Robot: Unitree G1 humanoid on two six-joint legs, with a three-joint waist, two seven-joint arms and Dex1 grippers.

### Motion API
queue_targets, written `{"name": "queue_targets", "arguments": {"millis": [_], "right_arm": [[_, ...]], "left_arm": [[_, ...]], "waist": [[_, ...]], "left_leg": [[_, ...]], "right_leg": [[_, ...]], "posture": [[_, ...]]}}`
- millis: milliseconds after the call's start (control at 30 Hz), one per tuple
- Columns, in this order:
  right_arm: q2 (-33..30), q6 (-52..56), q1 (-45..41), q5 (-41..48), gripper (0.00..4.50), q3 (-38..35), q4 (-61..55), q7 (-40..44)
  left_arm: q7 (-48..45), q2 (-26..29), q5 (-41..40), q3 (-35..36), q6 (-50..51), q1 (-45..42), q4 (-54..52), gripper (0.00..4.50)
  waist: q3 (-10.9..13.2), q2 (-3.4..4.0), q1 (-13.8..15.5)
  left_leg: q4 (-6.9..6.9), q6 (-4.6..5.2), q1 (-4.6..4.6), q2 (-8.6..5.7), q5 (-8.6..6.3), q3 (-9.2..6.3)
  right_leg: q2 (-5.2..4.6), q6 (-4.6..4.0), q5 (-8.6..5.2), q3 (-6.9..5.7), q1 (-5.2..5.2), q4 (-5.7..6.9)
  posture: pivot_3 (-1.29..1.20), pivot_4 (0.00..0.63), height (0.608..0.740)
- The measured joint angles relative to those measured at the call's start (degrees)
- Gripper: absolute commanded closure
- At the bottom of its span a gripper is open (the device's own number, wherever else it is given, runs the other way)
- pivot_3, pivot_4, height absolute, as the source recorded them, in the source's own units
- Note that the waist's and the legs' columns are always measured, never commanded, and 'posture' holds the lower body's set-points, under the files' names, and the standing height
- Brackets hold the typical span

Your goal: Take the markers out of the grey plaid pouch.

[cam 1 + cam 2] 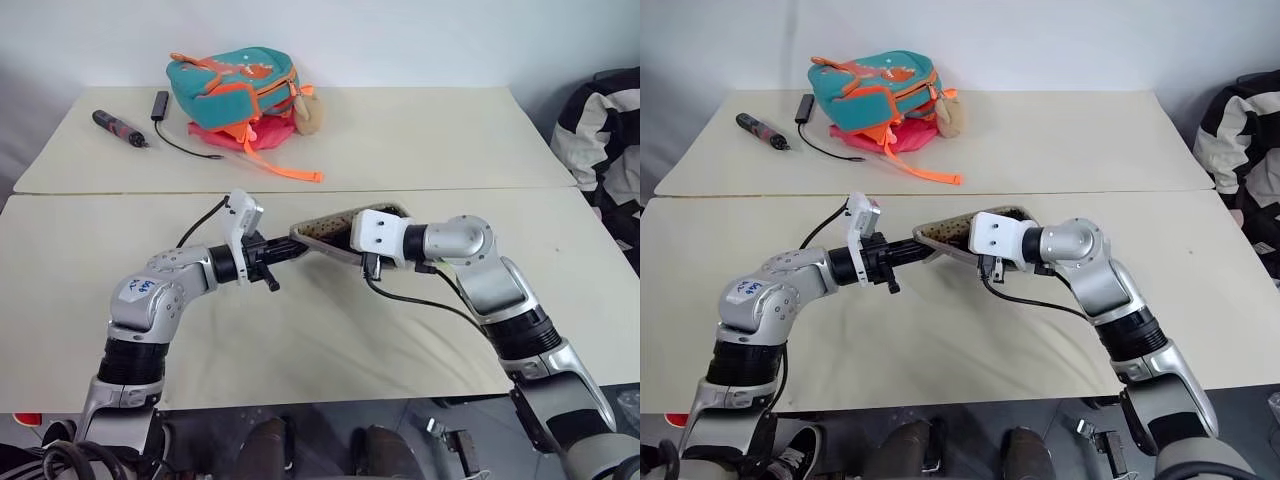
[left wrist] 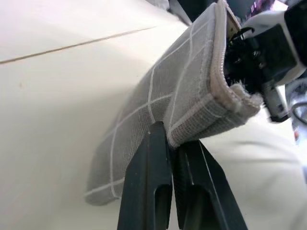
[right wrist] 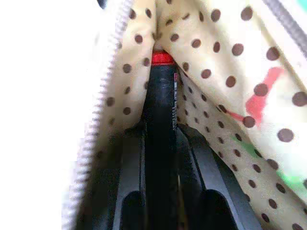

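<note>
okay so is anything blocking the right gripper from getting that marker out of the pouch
Nothing visible does. The right gripper is already inside the grey plaid pouch, shut on a dark marker with a red end. The left gripper pinches the pouch's edge, holding it off the table.

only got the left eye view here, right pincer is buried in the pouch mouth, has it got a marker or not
Observer: Yes. In the right wrist view the right pincer is shut on a dark marker with a red end, inside the dotted lining.
Operator: what's the left one gripping exactly
Observer: The left pincer is shut on the side edge of the grey plaid pouch, with the fabric pinched between its fingers.
Operator: any other markers left in there
Observer: Red and green shapes show through the lining beside the dark marker; I cannot tell whether they are markers.
</note>
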Motion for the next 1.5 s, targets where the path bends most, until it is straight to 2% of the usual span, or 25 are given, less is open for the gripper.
{"name": "queue_targets", "arguments": {"millis": [367,667,733,867,933,1033,1067,1167,1300,1400,1500], "right_arm": [[0.0,1.6,0.5,9.1,3.94,-3.8,-3.5,0.5],[5.3,14.6,0.2,28.0,3.94,-11.7,-12.6,-2.2],[4.4,18.1,-0.9,31.5,3.94,-14.0,-14.2,-2.9],[-2.7,22.0,-2.3,35.3,3.94,-20.1,-14.8,-3.5],[-7.9,21.1,-0.2,33.9,3.94,-21.4,-13.8,-2.5],[-18.8,10.5,10.2,23.6,3.94,-17.7,-11.2,1.9],[-20.6,7.0,14.0,20.7,3.94,-16.2,-10.0,3.0],[-22.4,-6.2,21.6,11.3,3.94,-11.1,-4.7,3.1],[-24.2,-19.9,21.8,1.0,3.94,-9.1,0.8,-1.2],[-23.6,-24.0,22.0,-2.2,3.94,-7.9,3.2,-3.2],[-21.9,-24.1,22.1,-1.8,2.93,-7.8,3.5,-3.4]], "left_arm": [[0.0,0.5,5.4,-1.1,-6.9,-0.3,2.7,4.5],[1.5,-0.1,10.0,-1.0,-14.4,-0.3,5.6,4.5],[1.9,0.2,11.0,-0.7,-15.8,-0.7,7.2,4.5],[2.5,1.7,11.9,1.6,-17.1,-0.8,9.7,4.5],[2.3,2.7,12.0,2.6,-17.5,-0.7,10.3,4.5],[2.2,3.6,11.8,4.5,-17.6,0.0,10.9,4.5],[2.1,3.9,11.8,5.1,-17.6,0.3,10.9,4.5],[2.0,4.2,11.9,5.8,-18.0,0.7,10.8,4.5],[2.0,3.6,11.9,5.3,-18.2,1.5,10.4,4.5],[2.0,3.3,11.9,5.3,-18.2,1.7,9.7,4.5],[2.0,3.3,11.8,5.4,-17.9,1.7,9.4,4.5]], "waist": [[0.0,0.0,0.0],[0.0,0.0,0.1],[0.0,0.0,0.2],[0.0,0.0,0.2],[0.0,0.0,0.2],[0.0,-0.02,0.4],[0.0,-0.02,0.3],[0.0,0.03,-0.1],[0.0,0.02,0.0],[0.0,0.02,0.1],[0.0,0.02,0.2]], "left_leg": [[0.0,0.0,0.0,0.02,0.0,0.0],[0.0,0.02,-0.01,0.02,-0.01,-0.02],[0.0,0.04,-0.02,0.01,-0.02,-0.04],[-0.01,0.08,-0.02,0.01,-0.06,-0.03],[-0.04,0.08,-0.01,0.01,-0.07,-0.02],[-0.05,0.13,-0.02,0.0,-0.14,0.04],[-0.05,0.15,-0.01,0.01,-0.16,0.09],[-0.01,0.16,0.04,0.01,-0.15,0.3],[0.09,0.14,0.12,0.07,-0.13,0.3],[0.08,0.11,0.12,0.1,-0.13,0.24],[0.08,0.1,0.1,0.1,-0.12,0.18]], "right_leg": [[-0.04,0.0,0.0,-0.02,-0.01,0.0],[-0.1,0.0,0.0,-0.04,0.0,0.01],[-0.13,0.0,0.0,-0.04,-0.01,0.01],[-0.2,0.0,0.0,-0.03,-0.01,-0.01],[-0.21,0.0,0.0,-0.03,0.0,-0.04],[-0.2,0.0,0.0,-0.04,0.01,-0.12],[-0.19,0.01,0.0,-0.03,0.01,-0.14],[-0.16,0.06,0.03,0.06,-0.04,-0.05],[-0.19,0.07,0.03,0.11,-0.01,-0.06],[-0.19,0.07,0.03,0.1,0.03,-0.07],[-0.16,0.06,0.03,0.06,0.08,-0.08]], "posture": [[0.0,0.15,0.74],[0.0,0.15,0.74],[0.0,0.15,0.74],[0.0,0.15,0.74],[0.0,0.15,0.74],[0.0,0.15,0.74],[0.0,0.15,0.74],[0.0,0.15,0.74],[0.0,0.15,0.74],[0.0,0.15,0.74],[0.0,0.15,0.74]]}}
